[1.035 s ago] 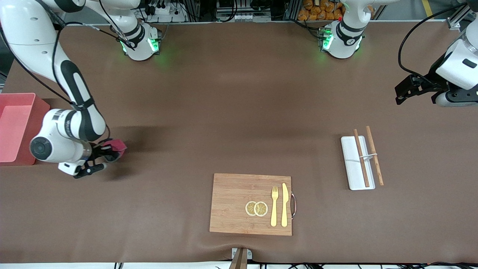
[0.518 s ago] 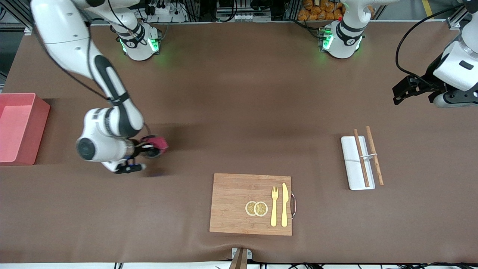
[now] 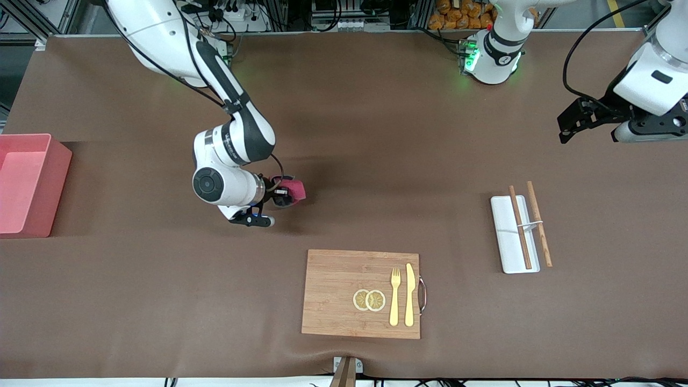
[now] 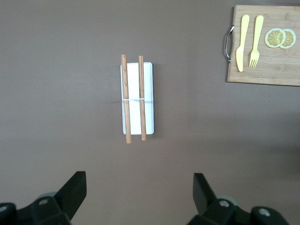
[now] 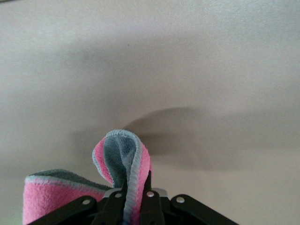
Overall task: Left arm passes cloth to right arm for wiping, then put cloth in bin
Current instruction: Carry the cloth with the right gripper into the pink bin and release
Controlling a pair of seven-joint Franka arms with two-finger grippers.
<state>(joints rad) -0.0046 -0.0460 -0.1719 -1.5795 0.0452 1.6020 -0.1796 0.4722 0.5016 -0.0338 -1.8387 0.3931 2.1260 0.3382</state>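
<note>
We see the right gripper (image 3: 279,194) clamped on the cloth (image 3: 293,191), low over the bare table (image 3: 344,134) near its middle. In the right wrist view the cloth (image 5: 123,173) is pinched between the fingers (image 5: 149,199), and a pink fold with a grey face and pale blue edging stands up from them. The right arm (image 3: 215,80) reaches down from its base at the top of the front view. We find the bin (image 3: 27,185) at the right arm's end of the table, well apart from the cloth. The left gripper (image 3: 572,121) hangs with its jaws spread wide and nothing between them, above the left arm's end of the table; the left arm (image 3: 653,80) waits there. In the left wrist view we see the two fingertips (image 4: 75,190) apart, above a white tray (image 4: 147,96) carrying two chopsticks (image 4: 125,105). The board (image 3: 344,293), nearer to the front camera than the cloth, bears a fork (image 3: 395,298), a knife (image 3: 409,295) and two lemon slices (image 3: 369,300).
</note>
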